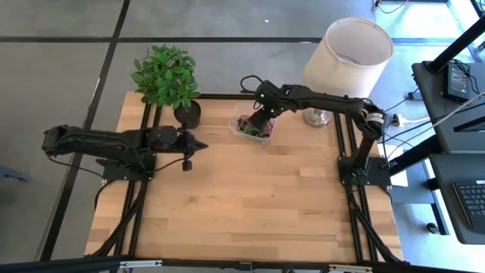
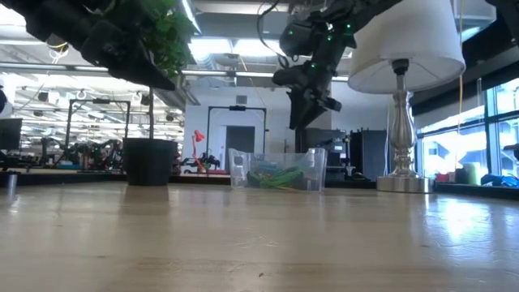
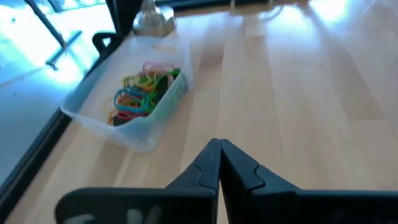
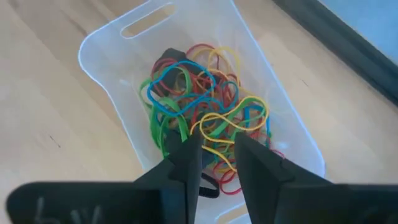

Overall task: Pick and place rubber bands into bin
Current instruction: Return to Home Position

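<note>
The bin, a clear plastic tray, stands on the wooden table at the far side, and a tangle of rubber bands in green, red, yellow and blue lies inside it. My right gripper hangs open above the bin, pointing steeply down, with nothing between its fingers. In the low view it is well clear of the bin's rim. My left gripper is shut and empty. It hovers over the table's left part, pointing toward the bin.
A black plant pot with a green plant stands just left of the bin. A lamp with a white shade stands to the bin's right, its metal foot on the table. Bare wooden tabletop fills the near half.
</note>
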### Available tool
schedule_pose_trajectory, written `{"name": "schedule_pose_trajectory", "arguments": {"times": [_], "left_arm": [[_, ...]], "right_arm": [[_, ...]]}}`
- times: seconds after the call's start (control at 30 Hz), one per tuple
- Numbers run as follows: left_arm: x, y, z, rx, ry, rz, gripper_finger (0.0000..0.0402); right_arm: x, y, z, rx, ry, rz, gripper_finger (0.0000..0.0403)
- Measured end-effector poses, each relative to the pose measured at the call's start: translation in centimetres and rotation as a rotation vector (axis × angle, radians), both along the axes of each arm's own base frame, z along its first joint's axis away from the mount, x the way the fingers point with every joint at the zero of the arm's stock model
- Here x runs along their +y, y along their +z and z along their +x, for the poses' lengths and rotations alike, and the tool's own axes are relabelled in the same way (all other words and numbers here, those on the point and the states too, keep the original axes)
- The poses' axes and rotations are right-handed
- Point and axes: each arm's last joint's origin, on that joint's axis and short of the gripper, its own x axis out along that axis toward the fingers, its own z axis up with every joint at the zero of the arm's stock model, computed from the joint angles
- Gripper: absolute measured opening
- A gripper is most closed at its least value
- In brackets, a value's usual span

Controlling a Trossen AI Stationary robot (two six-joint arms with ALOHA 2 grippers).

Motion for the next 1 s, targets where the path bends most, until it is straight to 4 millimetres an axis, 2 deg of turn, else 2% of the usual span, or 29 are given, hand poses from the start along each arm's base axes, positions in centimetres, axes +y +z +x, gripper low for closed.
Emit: {"name": "schedule_pose_trajectory", "arguments": {"times": [0.07,0.17,0.33,0.47,0.6,1.0], "left_arm": [[0.0,0.1,-0.4,-0.020,-0.012,0.016,0.0002],[-0.1,-0.9,-1.3,-0.069,-0.006,0.003,0.0002],[-0.3,-3.3,-3.0,-0.259,0.016,-0.056,0.0002],[-0.7,-4.1,-3.8,-0.392,-0.008,-0.109,0.0001],[-1.1,-4.9,-4.4,-0.396,-0.013,-0.130,0.0002],[-1.6,-4.6,-6.2,-0.404,-0.044,-0.081,0.0001]], "right_arm": [[0.4,0.0,0.2,-0.005,-0.012,0.011,0.0100],[1.3,0.0,0.5,-0.008,-0.010,0.025,0.0100],[2.8,-0.1,1.0,0.003,0.012,0.038,0.0100],[3.4,-0.1,1.2,-0.005,-0.015,0.059,0.0100],[3.9,-0.1,1.3,-0.012,-0.038,0.076,0.0100],[4.2,-0.1,1.4,-0.023,-0.079,0.100,0.0100]]}}
